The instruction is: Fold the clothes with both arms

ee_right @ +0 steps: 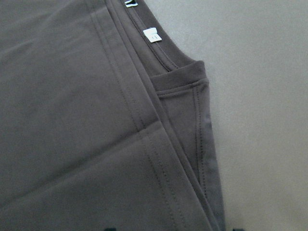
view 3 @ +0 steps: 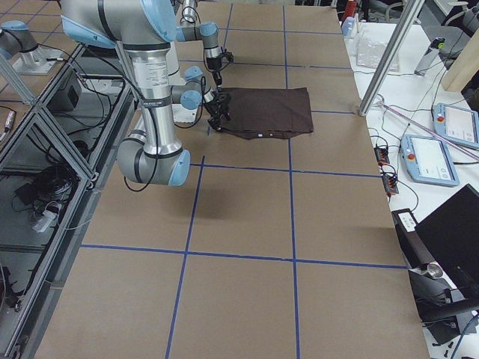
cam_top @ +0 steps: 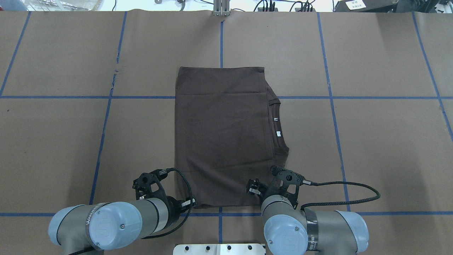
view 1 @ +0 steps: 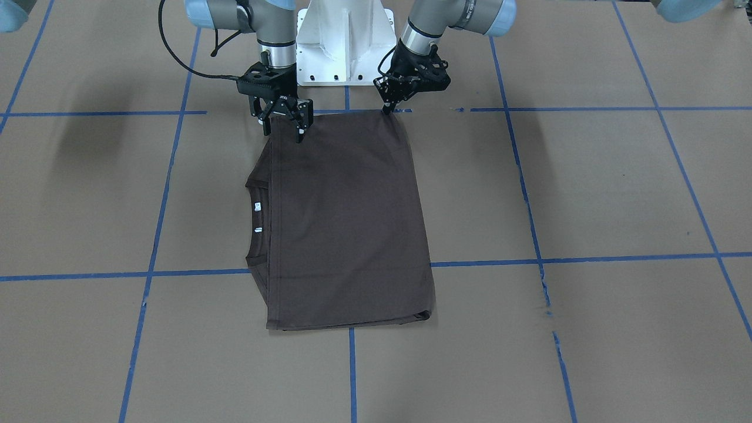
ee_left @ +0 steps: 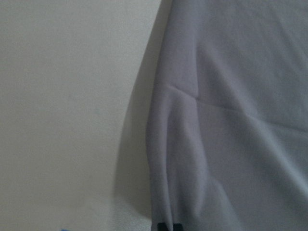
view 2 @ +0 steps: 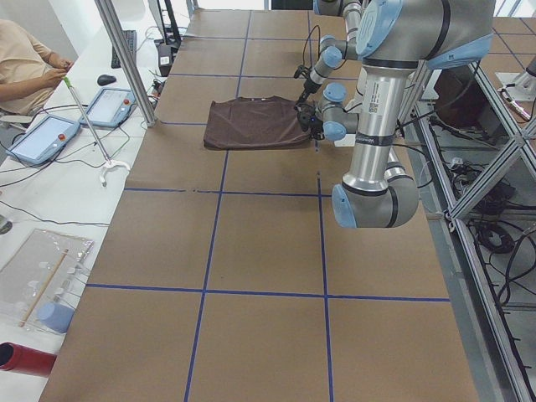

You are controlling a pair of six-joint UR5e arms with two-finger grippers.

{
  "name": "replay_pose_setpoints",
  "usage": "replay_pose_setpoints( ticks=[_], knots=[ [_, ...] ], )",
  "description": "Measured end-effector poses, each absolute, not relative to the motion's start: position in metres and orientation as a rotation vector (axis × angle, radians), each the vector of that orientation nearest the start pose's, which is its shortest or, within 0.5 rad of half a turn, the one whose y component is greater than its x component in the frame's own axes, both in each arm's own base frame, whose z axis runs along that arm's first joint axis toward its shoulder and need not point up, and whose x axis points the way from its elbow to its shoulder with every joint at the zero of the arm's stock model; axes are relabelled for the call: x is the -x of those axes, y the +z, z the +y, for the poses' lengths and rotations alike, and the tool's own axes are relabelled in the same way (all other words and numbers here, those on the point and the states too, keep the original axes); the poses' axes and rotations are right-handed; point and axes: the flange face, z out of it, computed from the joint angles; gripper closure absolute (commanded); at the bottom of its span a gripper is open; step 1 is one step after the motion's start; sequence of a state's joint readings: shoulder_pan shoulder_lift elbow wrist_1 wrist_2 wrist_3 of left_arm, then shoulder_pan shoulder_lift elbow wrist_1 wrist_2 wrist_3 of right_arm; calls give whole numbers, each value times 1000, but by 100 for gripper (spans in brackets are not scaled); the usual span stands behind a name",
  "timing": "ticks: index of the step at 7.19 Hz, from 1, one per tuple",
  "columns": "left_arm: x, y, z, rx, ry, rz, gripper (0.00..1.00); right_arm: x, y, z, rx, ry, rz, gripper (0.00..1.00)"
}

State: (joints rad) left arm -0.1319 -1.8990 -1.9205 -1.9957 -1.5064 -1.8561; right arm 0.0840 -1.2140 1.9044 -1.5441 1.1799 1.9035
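**Left claw** (view 1: 388, 107): down at the near-left corner of the T-shirt (cam_top: 219, 134), fingers drawn together. Judged from the left wrist view to be nipping the cloth, with a shallow ridge of fabric running up to the tips. Depth of bite not visible.

**T-shirt:** flat on the table (cam_top: 53, 141), central, on the robot's side. Already folded to a long rectangle, near edge at the claws, far edge well out. Collar (ee_right: 163, 55) and white neck tags (cam_top: 278, 133) showing past the folded panel on the right side.

**Right claw** (view 1: 282, 133): spread wide and empty at the near-right corner. One tip over the cloth, the other over bare table just beside the side edge. Touching or hovering: cannot tell.

**Step in hand, by judgement:** taking both near corners for a fold away from the robot, near edge onto far edge.

**To do it well:**
- Set the right claw deep enough to take in every layer at the corner before closing. Otherwise, risk of lifting the top panel alone.
- Confirm a matching bite on the left before any lift.
- Raise both corners level and together, with light tension across the edge and no sag in the middle.
- Carry forward in parallel, low over the cloth, and lay the edge square on the far edge.
- Mind the shoulder flap by the collar, likely to drag out of line.
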Motion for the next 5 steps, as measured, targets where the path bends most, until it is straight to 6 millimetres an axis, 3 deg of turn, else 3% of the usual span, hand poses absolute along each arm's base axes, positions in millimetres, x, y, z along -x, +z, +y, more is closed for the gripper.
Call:
replay_pose_setpoints(
  ticks=[4, 5],
  knots=[
    [-553, 275, -214, 26, -408, 1112, 100, 572, 316, -215, -287, 528, -756, 15],
    [-553, 275, -214, 26, -408, 1112, 100, 572, 316, -214, -286, 527, -756, 28]
  ],
)
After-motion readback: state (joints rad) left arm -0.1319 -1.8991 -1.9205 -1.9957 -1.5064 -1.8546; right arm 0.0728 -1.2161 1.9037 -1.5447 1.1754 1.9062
